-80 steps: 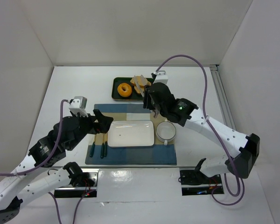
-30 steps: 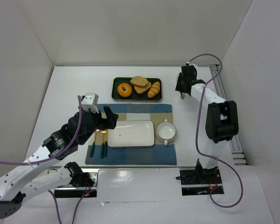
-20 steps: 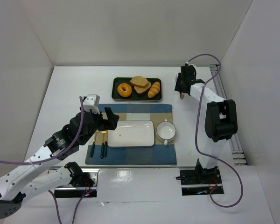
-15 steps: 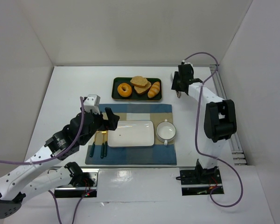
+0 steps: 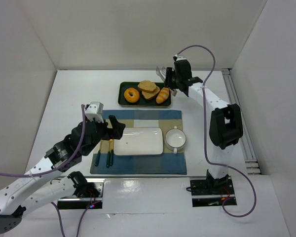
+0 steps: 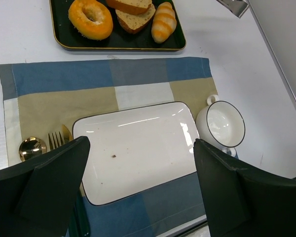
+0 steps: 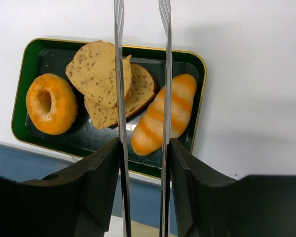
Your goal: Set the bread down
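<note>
Two slices of bread (image 7: 96, 71) lie overlapped in a dark green tray (image 7: 54, 54), between an orange doughnut (image 7: 49, 103) and a croissant (image 7: 163, 116). The bread also shows in the top view (image 5: 148, 87) and in the left wrist view (image 6: 135, 17). My right gripper (image 7: 142, 148) is shut on metal tongs (image 7: 120, 98), whose two blades stand apart above the lower slice and the croissant. In the top view it (image 5: 176, 79) hovers at the tray's back right corner. My left gripper (image 6: 143, 182) is open and empty above the white plate (image 6: 138, 148).
The plate (image 5: 138, 140) and a white cup (image 5: 176, 138) sit on a blue and tan placemat (image 5: 138, 165). Cutlery (image 5: 102, 153) lies left of the plate. The tray (image 5: 120, 94) lies beyond the mat. White walls enclose the table.
My right arm has swung left from the table's far right part, bringing the tongs over the tray. My left gripper has barely shifted.
</note>
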Controlling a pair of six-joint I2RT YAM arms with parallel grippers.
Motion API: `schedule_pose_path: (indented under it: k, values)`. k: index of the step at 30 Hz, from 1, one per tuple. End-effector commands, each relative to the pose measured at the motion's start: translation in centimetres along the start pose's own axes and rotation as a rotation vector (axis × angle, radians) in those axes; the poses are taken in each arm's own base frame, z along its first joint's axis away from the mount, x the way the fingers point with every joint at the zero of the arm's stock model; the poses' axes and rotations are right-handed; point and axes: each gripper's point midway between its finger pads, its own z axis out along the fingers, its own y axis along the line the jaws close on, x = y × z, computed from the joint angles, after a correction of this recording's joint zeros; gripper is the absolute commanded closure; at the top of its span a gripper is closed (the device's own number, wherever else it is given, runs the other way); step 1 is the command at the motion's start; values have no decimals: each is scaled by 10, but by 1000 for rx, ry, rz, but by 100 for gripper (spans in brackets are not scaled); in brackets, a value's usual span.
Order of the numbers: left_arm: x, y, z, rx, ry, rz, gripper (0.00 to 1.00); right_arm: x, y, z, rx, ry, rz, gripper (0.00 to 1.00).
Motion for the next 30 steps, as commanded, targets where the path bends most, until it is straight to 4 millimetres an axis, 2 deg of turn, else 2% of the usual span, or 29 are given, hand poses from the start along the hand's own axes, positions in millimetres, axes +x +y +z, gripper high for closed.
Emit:
schedule_pose_path:
  k: [1,2,3,5,6,8,12,15,20,23,24,26,27,30]
  values:
    - [-5,-4,-4,21,-25,-29,0,-24,18,2,-68,-51,-12,50]
    - [-6,-4,-4,21,-25,-29,0,-17,24,6,-82,-34,-18,48]
    - [-6,-3,-6,22,-26,-30,0,-21,27,5,-94,-39,-18,48]
    - [-3,1,-5,9,-24,-26,0,-11,28,12,-104,-6,-18,48]
    - [-5,0,-7,13,-31,-39,0,-15,33,10,-125,-10,-8,48]
    - [-3,1,-7,13,-31,-39,0,-7,40,13,-148,9,-14,48]
    - [-1,2,-8,9,-24,-45,0,9,57,11,-173,52,-21,48]
    - [-1,3,-10,9,-24,-54,0,13,67,3,-182,56,-35,48]
    - [0,5,-13,10,-25,-63,0,25,75,-3,-169,96,-41,48]
    - [-1,5,-18,23,-28,-77,0,22,71,-10,-98,77,-56,48]
    - [1,6,-18,18,-21,-73,0,22,64,-12,-65,68,-66,48]
    - [4,7,-19,18,-20,-82,0,6,68,-24,-68,-6,-64,48]
    - [4,7,-19,18,-20,-82,0,1,66,-35,-64,-35,-60,48]
    - [6,6,-20,26,-16,-95,0,-20,62,-50,-37,-121,-39,48]
